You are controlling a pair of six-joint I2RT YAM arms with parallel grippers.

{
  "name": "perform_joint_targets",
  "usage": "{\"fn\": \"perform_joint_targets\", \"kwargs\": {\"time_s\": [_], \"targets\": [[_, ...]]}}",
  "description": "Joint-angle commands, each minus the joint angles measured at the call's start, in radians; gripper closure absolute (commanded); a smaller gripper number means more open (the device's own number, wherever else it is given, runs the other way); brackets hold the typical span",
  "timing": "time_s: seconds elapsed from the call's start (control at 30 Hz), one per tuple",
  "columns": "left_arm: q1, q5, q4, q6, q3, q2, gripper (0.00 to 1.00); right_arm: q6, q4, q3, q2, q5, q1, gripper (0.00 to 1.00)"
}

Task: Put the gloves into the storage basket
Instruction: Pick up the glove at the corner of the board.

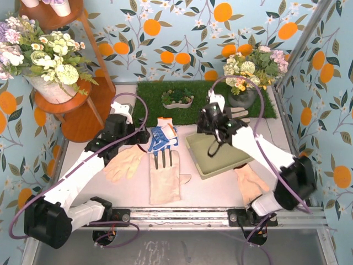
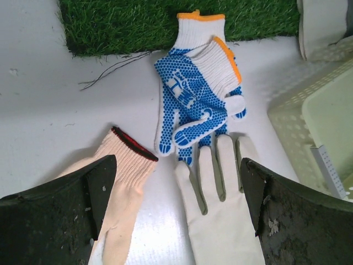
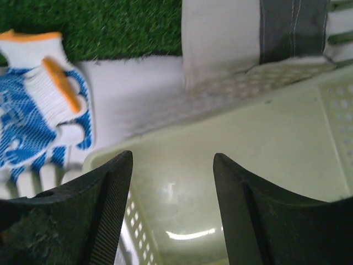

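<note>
Blue-and-white gloves (image 1: 162, 138) lying mid-table (image 1: 215, 190), one orange cuff overlapping grass mat (image 1: 154, 91). Grey-and-cream work glove (image 1: 165, 178) lying at their 6 o'clock, fingertips touching them. Peach-tan glove (image 1: 124, 163) lying at 8 o'clock. Storage basket (image 1: 226, 160) sitting at 3 o'clock. Second grey-and-cream glove (image 1: 238, 113) lying at basket's 12 o'clock, second peach-tan glove (image 1: 249, 183) at its 5 o'clock. Left gripper (image 2: 176, 182) hovering over gloves, jaws spread wide, gripping nothing. Right gripper (image 3: 171, 165) hanging over basket, jaws parted, gripping nothing.

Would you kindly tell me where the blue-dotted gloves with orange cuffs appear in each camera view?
Top external: blue-dotted gloves at the centre of the picture.
Left wrist: the gloves lie at upper centre.
Right wrist: the gloves sit at the left edge, slightly blurred.
Shared landmark: the grass mat, whose near edge meets their cuffs.
</note>
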Motion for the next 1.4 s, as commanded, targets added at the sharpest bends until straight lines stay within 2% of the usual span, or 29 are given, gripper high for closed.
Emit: {"fn": "perform_joint_targets", "kwargs": {"time_s": [0.0,0.37,0.6,0.9,1.1,1.3,1.37], "targets": [[0.020,0.069,0.001,0.083,0.070,0.012,0.03,-0.113,0.023,0.121,0.139,-0.009,-0.065,0.44],[0.029,0.064,-0.025,0.127,0.076,0.017,0.03,-0.230,-0.200,0.459,0.545,-0.060,-0.120,0.48],[0.035,0.061,-0.036,0.133,0.074,0.008,0.03,-0.221,-0.243,0.516,0.635,-0.022,-0.123,0.49],[0.039,0.066,-0.037,0.136,0.075,0.002,0.03,-0.203,-0.248,0.530,0.712,-0.021,-0.158,0.60],[0.045,0.065,-0.034,0.139,0.073,-0.005,0.03,-0.234,-0.194,0.512,0.729,-0.046,-0.170,0.75],[0.051,0.065,-0.034,0.141,0.072,-0.005,0.03,-0.264,-0.151,0.483,0.710,-0.055,-0.171,0.99],[0.051,0.064,-0.034,0.141,0.070,-0.005,0.03,-0.265,-0.136,0.460,0.670,-0.055,-0.171,1.00]]}}
